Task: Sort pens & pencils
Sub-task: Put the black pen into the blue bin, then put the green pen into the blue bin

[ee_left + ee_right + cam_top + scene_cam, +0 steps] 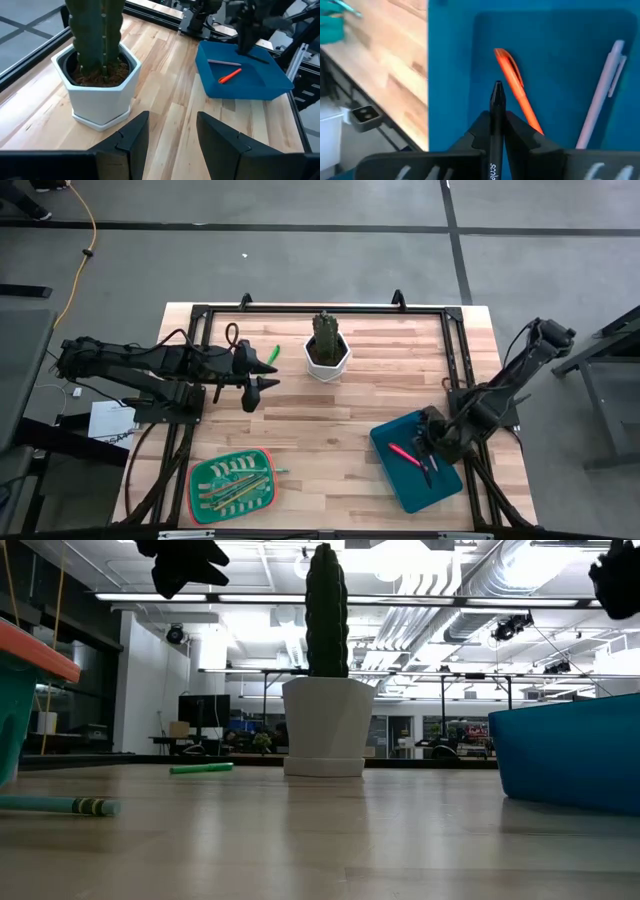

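Observation:
A blue tray (440, 485) at the near right holds a pink-red pen (403, 452) and a pale grey pen (602, 95). My right gripper (430, 458) hangs over that tray, shut on a black pen (496, 100). A green pen (271, 354) lies on the table left of the cactus pot (327, 350). My left gripper (258, 375) hovers open above the table beside that green pen, with nothing between its fingers (135, 135). A green tray (200, 480) at the near left holds several pencils (235, 485). My right gripper pinches the black pen's barrel (496, 120) between its two fingers. The pen lies along the fingers, and its pointed end (497, 89) sticks out past the fingertips. The fingers slant down from above over the blue tray. Whether the pen touches the tray I cannot tell.
A white hexagonal pot with a cactus (100, 85) stands at the table's far middle. A black frame (300, 310) runs round the table top. A teal pencil (60, 805) lies in the green tray, its end sticking out past the tray's right side. Bare wood lies between the two trays.

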Robot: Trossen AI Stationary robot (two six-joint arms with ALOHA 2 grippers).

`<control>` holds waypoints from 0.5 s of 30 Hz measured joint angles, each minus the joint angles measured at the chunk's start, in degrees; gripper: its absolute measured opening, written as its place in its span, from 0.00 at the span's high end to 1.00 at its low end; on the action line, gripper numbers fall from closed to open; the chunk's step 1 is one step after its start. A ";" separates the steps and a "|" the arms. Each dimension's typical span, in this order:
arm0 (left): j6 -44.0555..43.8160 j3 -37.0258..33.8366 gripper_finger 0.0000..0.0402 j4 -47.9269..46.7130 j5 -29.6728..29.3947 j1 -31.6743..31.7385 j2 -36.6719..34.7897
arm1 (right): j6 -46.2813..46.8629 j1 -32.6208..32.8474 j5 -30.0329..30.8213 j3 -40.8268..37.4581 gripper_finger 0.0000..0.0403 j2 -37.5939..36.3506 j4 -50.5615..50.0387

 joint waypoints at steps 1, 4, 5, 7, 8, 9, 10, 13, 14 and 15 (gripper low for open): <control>-0.04 0.00 0.62 0.00 -0.33 0.00 0.00 | 0.24 -0.08 -0.58 0.00 0.95 1.16 0.52; -0.58 0.00 0.62 -0.07 -1.38 0.00 0.00 | 0.71 -0.14 -1.05 0.00 0.95 4.50 1.47; -0.94 0.00 0.62 -0.32 -1.69 0.00 0.00 | 1.04 -0.14 -1.05 0.00 0.93 5.38 1.87; -1.95 0.00 0.62 -1.91 -2.62 0.00 0.03 | 2.23 -0.14 -1.03 0.00 0.91 6.82 1.91; -2.48 0.00 0.62 -2.92 -2.89 0.03 0.17 | 2.38 -0.14 -1.03 0.00 0.88 7.37 2.00; -3.06 0.00 0.62 -4.14 -3.40 0.04 0.40 | 2.33 -0.14 -1.01 0.00 0.86 7.75 2.17; -3.58 0.00 0.62 -5.47 -4.00 0.04 0.62 | 2.05 -0.14 -0.79 0.00 0.84 7.99 2.53; -4.77 0.00 0.62 -8.66 -5.64 0.04 1.67 | 1.80 -0.14 0.88 0.00 0.77 8.19 2.91; -4.93 0.00 0.62 -9.26 -6.07 0.06 2.31 | 1.78 -0.16 1.56 0.00 0.74 8.19 2.91; -5.02 0.00 0.62 -9.98 -6.41 0.07 2.89 | 1.76 -0.16 2.25 0.00 0.72 8.17 2.86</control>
